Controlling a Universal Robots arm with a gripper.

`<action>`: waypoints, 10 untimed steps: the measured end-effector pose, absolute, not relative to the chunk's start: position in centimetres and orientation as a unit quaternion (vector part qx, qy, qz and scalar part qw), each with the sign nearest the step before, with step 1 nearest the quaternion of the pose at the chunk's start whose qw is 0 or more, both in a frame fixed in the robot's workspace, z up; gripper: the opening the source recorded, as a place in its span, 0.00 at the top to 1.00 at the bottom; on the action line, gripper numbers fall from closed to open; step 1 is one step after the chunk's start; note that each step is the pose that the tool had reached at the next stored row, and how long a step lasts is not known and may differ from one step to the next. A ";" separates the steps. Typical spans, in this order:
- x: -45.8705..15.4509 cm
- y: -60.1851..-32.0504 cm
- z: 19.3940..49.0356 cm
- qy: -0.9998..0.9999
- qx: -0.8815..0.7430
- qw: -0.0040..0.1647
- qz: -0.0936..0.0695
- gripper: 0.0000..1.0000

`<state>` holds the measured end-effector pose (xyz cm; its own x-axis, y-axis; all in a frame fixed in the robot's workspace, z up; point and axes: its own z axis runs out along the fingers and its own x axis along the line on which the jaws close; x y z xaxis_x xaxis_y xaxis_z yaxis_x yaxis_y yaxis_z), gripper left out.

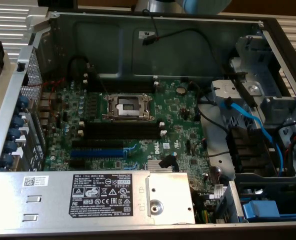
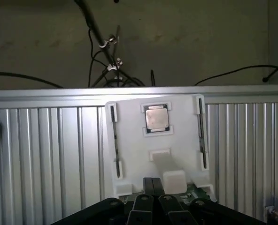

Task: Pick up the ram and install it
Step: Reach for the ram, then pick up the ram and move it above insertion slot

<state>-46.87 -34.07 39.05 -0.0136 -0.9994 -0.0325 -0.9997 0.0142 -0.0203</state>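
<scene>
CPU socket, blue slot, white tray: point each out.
CPU socket (image 1: pixel 128 106), exterior view, on its open middle.
Blue slot (image 1: pixel 98 152), exterior view, mid-length.
White tray (image 2: pixel 129 140), wrist view, on its bare face.

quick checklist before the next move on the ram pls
1. Locate the ram: ok, its sticks stand on edge in the white holder's left and right side slots, away from the tool.
2. Hold on the ram: not yet.
3. The black slots free: ok, nothing is seated in them.
4. The white end clips open: cannot tell.
5. The blue cable away from the slots: ok, it runs at the exterior view's right.
</scene>
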 end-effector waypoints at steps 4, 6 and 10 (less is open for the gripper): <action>-46.9 -34.1 39.0 0.686 -0.727 0.018 0.005 0.90; -46.9 -34.1 39.1 0.677 -0.736 0.018 0.005 0.90; -46.9 -34.1 39.0 0.676 -0.737 0.018 0.005 0.90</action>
<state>-46.92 -34.08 39.05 0.0862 -0.9957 -0.0326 -0.9961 -0.0856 -0.0202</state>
